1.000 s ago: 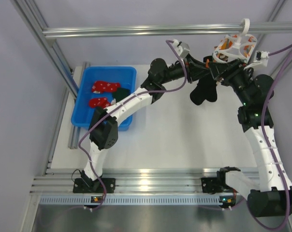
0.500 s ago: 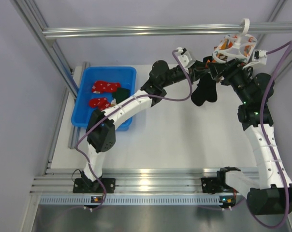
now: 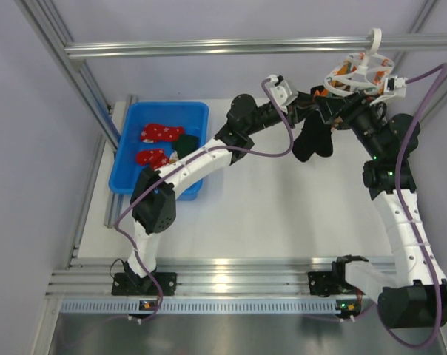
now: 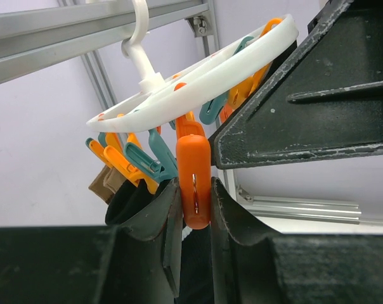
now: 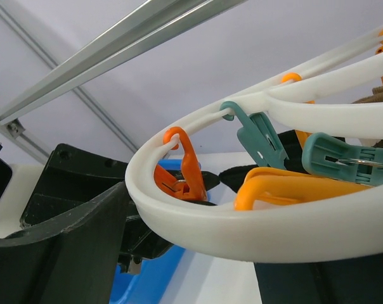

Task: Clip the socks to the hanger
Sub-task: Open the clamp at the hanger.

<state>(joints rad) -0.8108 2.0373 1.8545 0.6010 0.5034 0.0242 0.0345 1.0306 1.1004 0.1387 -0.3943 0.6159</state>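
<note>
Left wrist view: the left gripper [image 4: 194,188] is clamped on an orange plastic clip peg [image 4: 193,155], one finger pressed to each side. The peg dangles from the white plastic round drying hanger [image 4: 198,69]. Top external view: the hanger's hook sits on the aluminium rail [image 3: 246,46] at far right, and a plain black sock [image 3: 312,142] hangs beneath the ring. The small red festive socks [image 3: 162,133] lie in the blue plastic bin [image 3: 201,111], well apart from the hanger. The right gripper [image 5: 198,250] has its fingers apart with the ring's rim across them. They do not clamp it.
</note>
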